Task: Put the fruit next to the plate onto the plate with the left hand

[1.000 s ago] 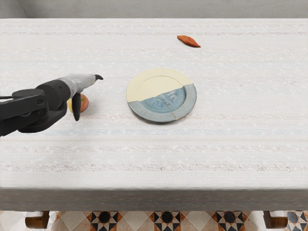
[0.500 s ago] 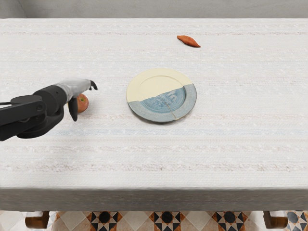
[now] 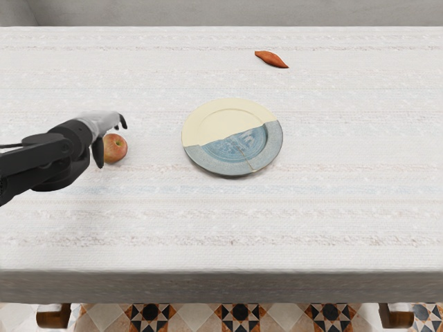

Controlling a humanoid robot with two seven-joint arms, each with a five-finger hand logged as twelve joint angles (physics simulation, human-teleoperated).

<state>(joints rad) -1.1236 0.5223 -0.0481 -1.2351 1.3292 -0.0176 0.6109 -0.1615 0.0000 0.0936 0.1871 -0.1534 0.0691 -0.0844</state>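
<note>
A small red-and-yellow apple (image 3: 115,147) lies on the table, a short way left of the plate (image 3: 232,135), which is half cream and half blue-grey. My left hand (image 3: 104,135) sits just left of the apple, fingers spread and holding nothing; its thumb hangs beside the apple's left side and the other fingers reach over the top of it. The arm comes in from the left edge. The right arm does not show.
An orange-red, pointed vegetable (image 3: 271,59) lies far back, beyond the plate. The table's front edge (image 3: 221,277) runs across the bottom, with patterned floor tiles below it.
My left hand has drawn back to the left, uncovering the apple that it partly hid. The apple and plate have not moved.
</note>
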